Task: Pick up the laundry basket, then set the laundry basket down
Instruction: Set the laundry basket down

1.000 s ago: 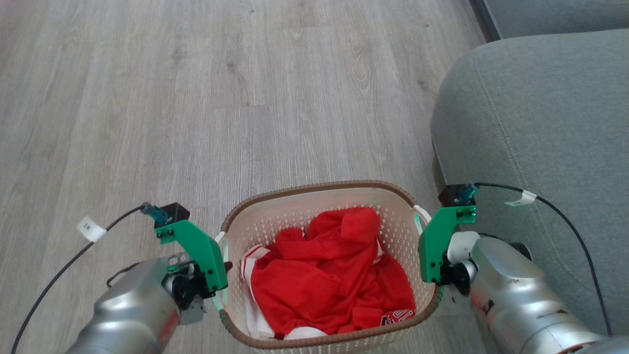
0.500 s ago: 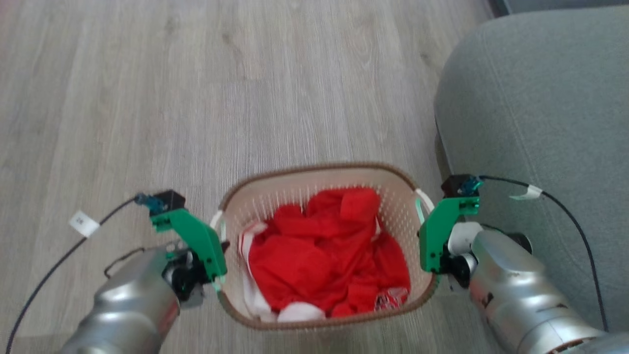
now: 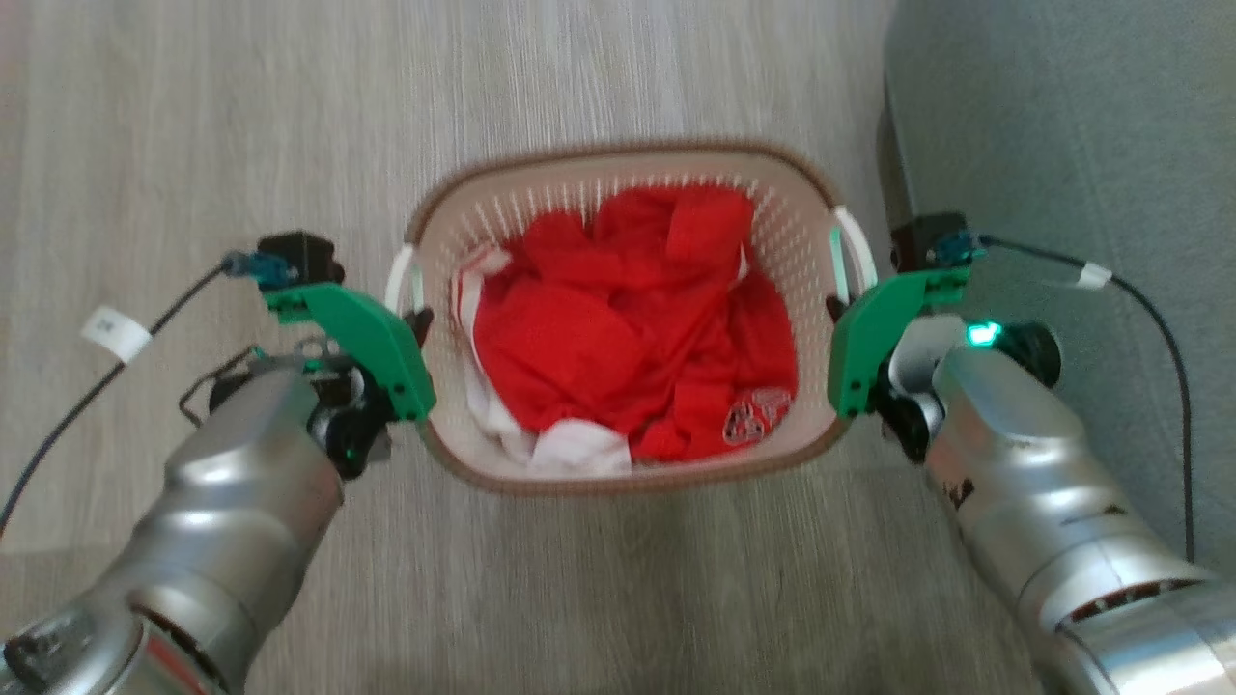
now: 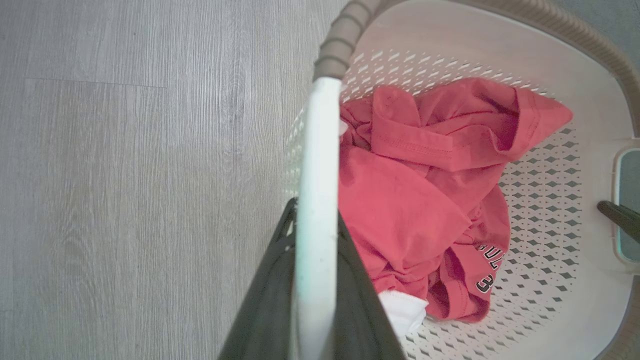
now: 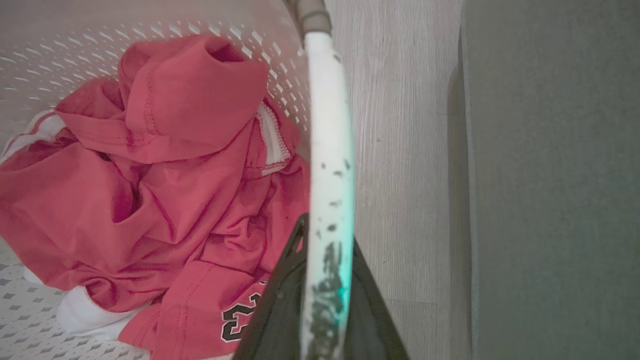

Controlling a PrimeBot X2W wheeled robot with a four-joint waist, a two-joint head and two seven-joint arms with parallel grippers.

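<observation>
The laundry basket (image 3: pixel 618 156), cream and perforated with a brown woven-look rim, is seen between the two arms over a pale wood floor (image 3: pixel 193 145), its right side near a grey sofa (image 3: pixel 1062 145). Whether it rests on the floor or is lifted cannot be told. Its inside is largely filled by a crumpled red garment (image 3: pixel 628 328) with dark lettering on a near fold. A piece of white cloth (image 3: pixel 579 449) is tucked under the garment at the near wall. Bare perforated wall is left showing at the far end and on the right.

The left handle (image 4: pixel 315 140) is pinched by the left gripper (image 4: pixel 316 225), one dark finger lying on each side of the white bar. The right handle (image 5: pixel 327 125) is pinched the same way by the right gripper (image 5: pixel 325 235), whose fingers are pressed against the scuffed white bar.
</observation>
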